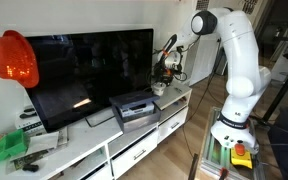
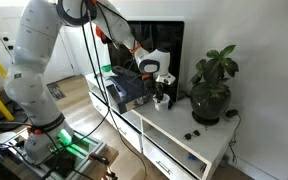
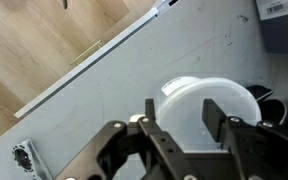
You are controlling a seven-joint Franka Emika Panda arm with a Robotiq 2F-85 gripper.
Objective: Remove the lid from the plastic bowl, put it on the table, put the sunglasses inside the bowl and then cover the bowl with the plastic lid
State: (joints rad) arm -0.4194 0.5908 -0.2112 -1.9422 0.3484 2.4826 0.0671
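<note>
In the wrist view the plastic bowl's round whitish lid (image 3: pixel 229 100) lies right under my gripper (image 3: pixel 182 112). The two dark fingers (image 3: pixel 150 118) stand apart over the lid's left half, with white plastic showing in the gap between them. The bowl itself is hidden beneath the lid. In both exterior views the gripper (image 1: pixel 164 68) (image 2: pixel 162 85) hangs low over the bowl (image 1: pixel 159 88) at one end of the white table (image 1: pixel 94 150). Small dark things (image 2: pixel 194 132) lie on the table in front of the plant; they are too small to tell as the sunglasses.
A grey box-shaped device (image 1: pixel 134 108) (image 2: pixel 124 90) sits beside the bowl, in front of a large television (image 1: pixel 84 70). A dark potted plant (image 2: pixel 212 85) stands on the bowl's other side. An orange object (image 1: pixel 12 58) hangs at the far end, above green items (image 1: pixel 9 148). The table's edge (image 3: pixel 94 62) borders wooden floor.
</note>
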